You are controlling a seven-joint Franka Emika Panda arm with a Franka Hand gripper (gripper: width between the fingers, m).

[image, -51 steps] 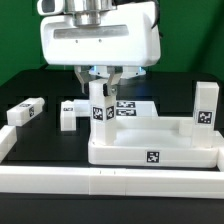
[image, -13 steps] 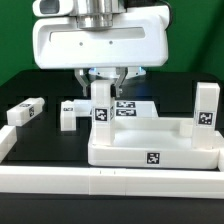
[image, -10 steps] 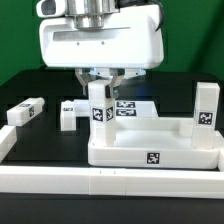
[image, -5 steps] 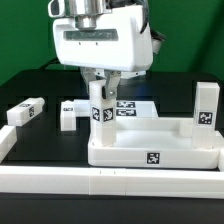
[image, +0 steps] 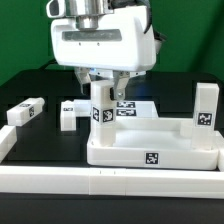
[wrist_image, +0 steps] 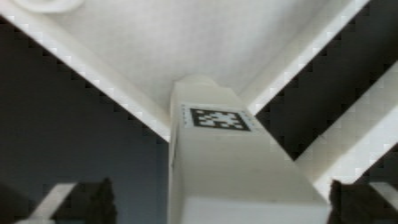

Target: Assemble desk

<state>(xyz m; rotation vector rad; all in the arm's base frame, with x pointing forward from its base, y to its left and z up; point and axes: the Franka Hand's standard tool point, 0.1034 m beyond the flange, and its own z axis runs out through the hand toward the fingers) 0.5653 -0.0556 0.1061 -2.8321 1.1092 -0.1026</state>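
Observation:
The desk's white tray-like tabletop [image: 150, 150] lies upside down near the front, with a tag on its front rim. One tagged leg [image: 100, 106] stands upright in its near corner on the exterior view's left. A second leg [image: 205, 108] stands in the near corner on the right. My gripper [image: 106, 92] hangs straight over the left leg, open, with a finger on each side. In the wrist view that leg [wrist_image: 217, 150] rises between my dark fingertips [wrist_image: 80, 200], with a clear gap only on the left side. The tabletop's rim [wrist_image: 107, 60] runs off beyond it.
Two more white tagged legs lie on the black table at the exterior view's left, one [image: 27, 110] farther out and one [image: 68, 112] nearer the tabletop. The marker board [image: 128, 106] lies behind the tabletop. A long white border rail [image: 110, 185] runs along the front.
My jaws have spread apart and let go of the left leg, which stays upright in its corner. Before that the wrist turned above it.

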